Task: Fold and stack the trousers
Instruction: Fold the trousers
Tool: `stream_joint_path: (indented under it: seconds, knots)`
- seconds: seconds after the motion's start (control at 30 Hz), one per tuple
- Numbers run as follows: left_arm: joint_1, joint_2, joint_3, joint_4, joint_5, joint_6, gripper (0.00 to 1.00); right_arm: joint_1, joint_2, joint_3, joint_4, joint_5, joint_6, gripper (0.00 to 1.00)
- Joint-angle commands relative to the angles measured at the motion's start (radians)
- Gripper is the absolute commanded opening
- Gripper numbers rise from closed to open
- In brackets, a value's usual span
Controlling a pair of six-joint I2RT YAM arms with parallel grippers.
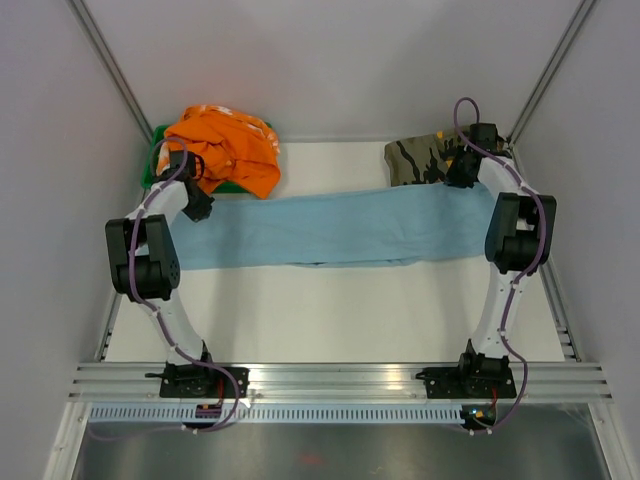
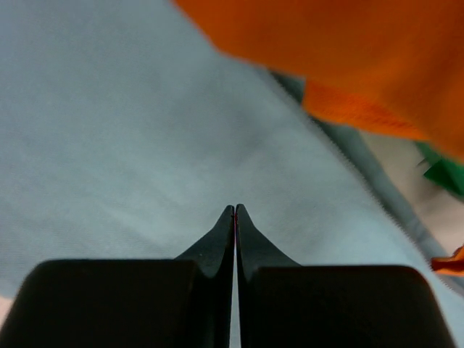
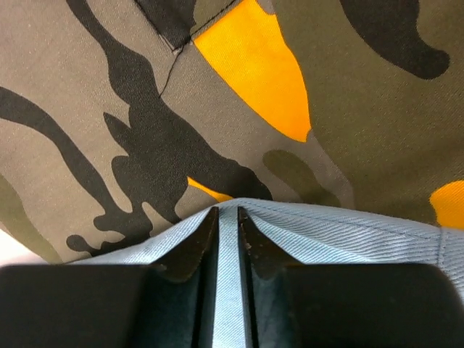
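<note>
No legible txt, labels, brands or nos. in any view. Pale marks on the orange garment are too small and blurry to read.

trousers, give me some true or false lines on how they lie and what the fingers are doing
1. The trousers lie stretched left to right across the table. True.
2. The right fingers stand wide open over bare table. False: they are nearly closed with a strip of trouser cloth between them, next to the camouflage garment.
3. The left fingers are pressed together over the blue cloth. True.
4. The orange garment sits at the far right. False: it is at the far left.
</note>
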Motion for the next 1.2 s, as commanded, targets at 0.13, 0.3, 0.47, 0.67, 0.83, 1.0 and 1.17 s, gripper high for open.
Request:
stream_joint_path:
  seconds: [0.13,0.3,0.47,0.67,0.83,1.0,1.17]
  knots:
    - [0.000,0.017,0.108,-0.050,-0.011,-0.019,0.08,0.011,-0.088,-0.012,-0.040,-0.044,-0.058,0.37]
    - [0.012,-0.185,-0.097,-0.066,-0.032,-0.034,0.56,0.031,-0.342,-0.307,-0.001,-0.110,-0.057,0.52]
    - [0.168,-0.327,-0.259,-0.053,0.001,-0.073,0.82,0.038,-0.482,-0.483,-0.028,-0.105,-0.075,0.59]
    - [0.360,-0.322,-0.363,0.029,0.056,-0.051,0.82,0.040,-0.539,-0.591,-0.013,-0.121,-0.045,0.59]
    - [0.409,-0.224,-0.368,0.103,0.096,-0.037,0.72,0.041,-0.562,-0.603,-0.022,-0.086,-0.031,0.60]
    - [0.412,-0.171,-0.366,0.180,0.084,-0.042,0.66,0.041,-0.577,-0.600,-0.046,-0.046,-0.028,0.60]
    - [0.412,-0.095,-0.343,0.237,0.128,-0.028,0.32,0.067,-0.594,-0.592,-0.054,-0.069,-0.022,0.60]
